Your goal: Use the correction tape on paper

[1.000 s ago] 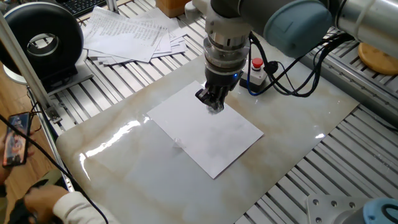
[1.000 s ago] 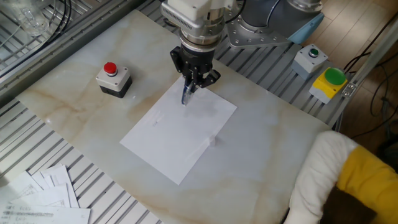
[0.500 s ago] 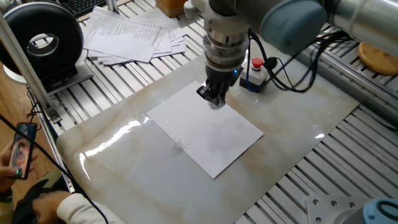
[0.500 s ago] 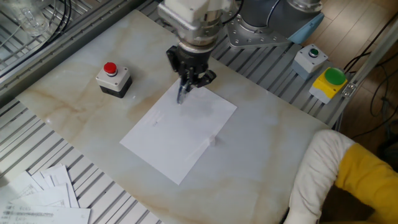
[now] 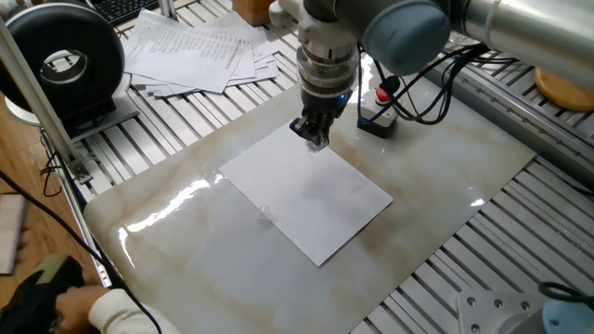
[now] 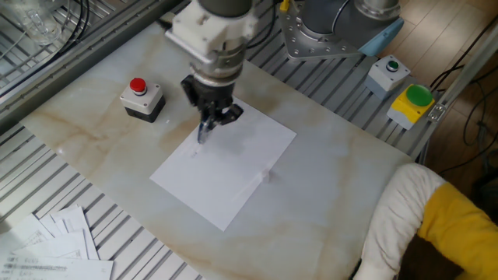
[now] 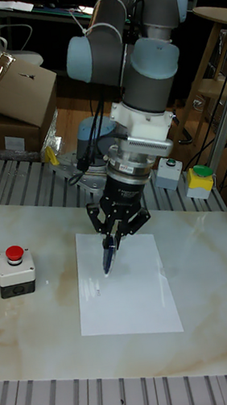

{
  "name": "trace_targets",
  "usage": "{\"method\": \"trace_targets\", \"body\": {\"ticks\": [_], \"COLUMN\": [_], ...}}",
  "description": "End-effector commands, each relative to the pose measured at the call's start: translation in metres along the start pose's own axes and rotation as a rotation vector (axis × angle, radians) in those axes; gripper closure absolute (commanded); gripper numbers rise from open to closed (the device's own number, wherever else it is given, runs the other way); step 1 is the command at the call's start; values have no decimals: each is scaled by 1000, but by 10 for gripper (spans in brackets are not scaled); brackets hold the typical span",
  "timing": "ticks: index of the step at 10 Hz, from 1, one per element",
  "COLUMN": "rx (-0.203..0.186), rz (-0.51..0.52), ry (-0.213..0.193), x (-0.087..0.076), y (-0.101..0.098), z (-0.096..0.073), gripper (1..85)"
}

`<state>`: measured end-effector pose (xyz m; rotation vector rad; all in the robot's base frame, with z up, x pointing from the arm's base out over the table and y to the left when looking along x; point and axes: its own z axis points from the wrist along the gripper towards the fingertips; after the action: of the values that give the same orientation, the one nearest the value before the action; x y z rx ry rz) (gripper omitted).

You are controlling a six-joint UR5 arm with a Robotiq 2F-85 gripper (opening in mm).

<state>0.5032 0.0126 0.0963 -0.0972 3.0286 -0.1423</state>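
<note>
Since a second ago the gripper (image 6: 208, 124) has moved over the paper (image 6: 226, 167) toward the side nearest the red button box (image 6: 142, 99), carrying the correction tape (image 6: 204, 131) with it. The claw is clenched on that small dark dispenser, which points down with its tip hovering a little above the sheet close to the paper's edge; in the tall fixed view the tape (image 7: 107, 256) sits in the upper left part of the sheet (image 7: 127, 286), just below the gripper (image 7: 117, 233).

Counting what is around: one arm, one white sheet, one correction tape, one red button box on the marble slab (image 6: 101, 167). Off the slab I see one green and yellow button box (image 6: 412, 105), one grey box with a small green button (image 6: 387, 72), and one fanned pile of printed sheets (image 5: 200, 51) on the ribbed metal. One black round device (image 5: 65, 60) stands at the corner, and a person's hand (image 5: 51, 288) is at the near edge of that view.

From the one fixed view the gripper (image 5: 312, 132) hangs right over the paper's (image 5: 311, 199) far corner. Most of the sheet lies bare behind the tip, and the slab has open stone on every side of the paper. The red button box stands near but apart from the sheet.
</note>
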Motion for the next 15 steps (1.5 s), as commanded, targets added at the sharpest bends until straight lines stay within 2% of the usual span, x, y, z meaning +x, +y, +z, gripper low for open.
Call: {"method": "trace_targets", "body": {"ticks": [1,4,6,8,9,10,11,12,15], "rx": [-17,-12,-41,-63,-58,-62,-75,-52,-34], "rz": [-1,31,51,95,124,149,166,156,136], "ry": [5,31,42,60,69,62,77,72,83], "x": [-2,12,20,23,26,24,27,26,30], "y": [0,6,14,20,19,20,24,18,13], "z": [5,-14,-21,-22,-22,-22,-22,-22,-22], "gripper": [847,847,847,847,847,847,847,847,847]}}
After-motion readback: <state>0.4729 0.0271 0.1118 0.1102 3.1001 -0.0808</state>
